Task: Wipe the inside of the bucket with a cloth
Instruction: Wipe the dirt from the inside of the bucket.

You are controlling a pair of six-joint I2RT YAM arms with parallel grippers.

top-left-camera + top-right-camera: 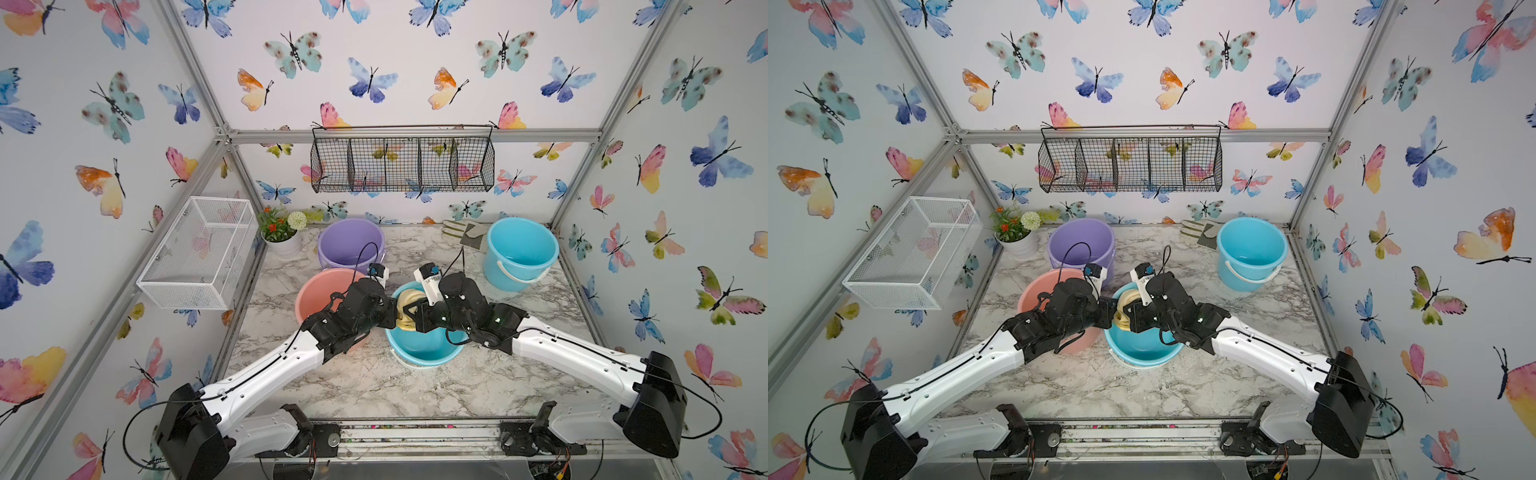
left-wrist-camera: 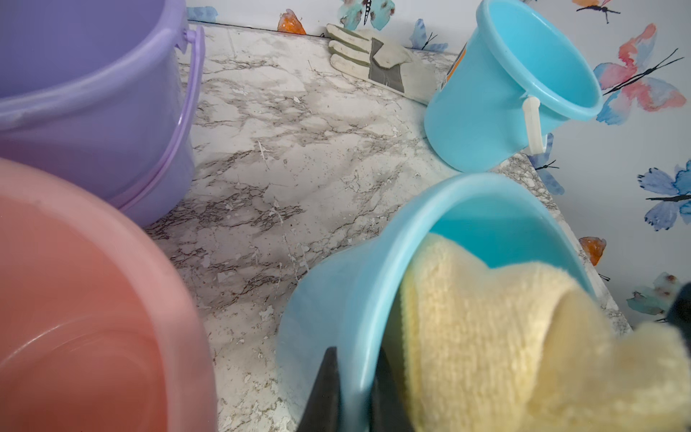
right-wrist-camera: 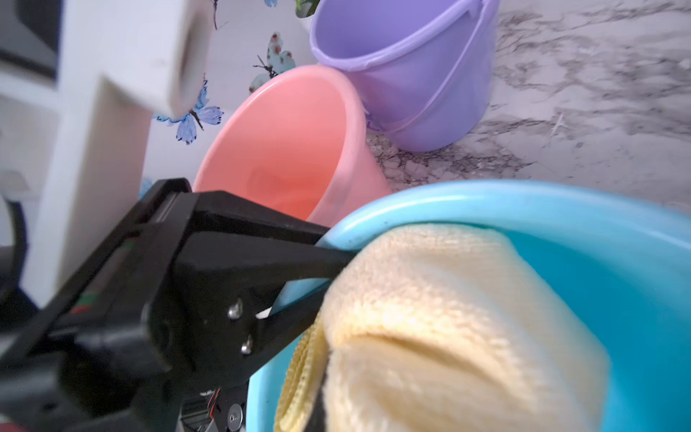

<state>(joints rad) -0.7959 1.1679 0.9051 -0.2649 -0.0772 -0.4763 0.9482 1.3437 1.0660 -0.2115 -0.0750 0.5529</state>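
Note:
A light blue bucket (image 1: 424, 347) (image 1: 1144, 351) stands mid-table, in both top views. A pale yellow cloth (image 1: 406, 309) (image 1: 1125, 309) is bunched inside it, against the left wall. My left gripper (image 1: 392, 312) is shut on the bucket's rim (image 2: 336, 284), one finger outside the wall and one inside. The right wrist view shows that same grip (image 3: 332, 273) on the rim (image 3: 430, 204). My right gripper (image 1: 415, 316) reaches into the bucket and is shut on the cloth (image 3: 448, 318) (image 2: 486, 318), which hides its fingertips.
A pink bucket (image 1: 320, 293) is under my left arm, and a purple bucket (image 1: 351, 245) stands behind it. A second blue bucket (image 1: 521, 253) and a work glove (image 1: 465, 235) sit back right. A flower pot (image 1: 282, 239), a white wire basket (image 1: 199, 253) and a black wall basket (image 1: 403, 162) line the edges.

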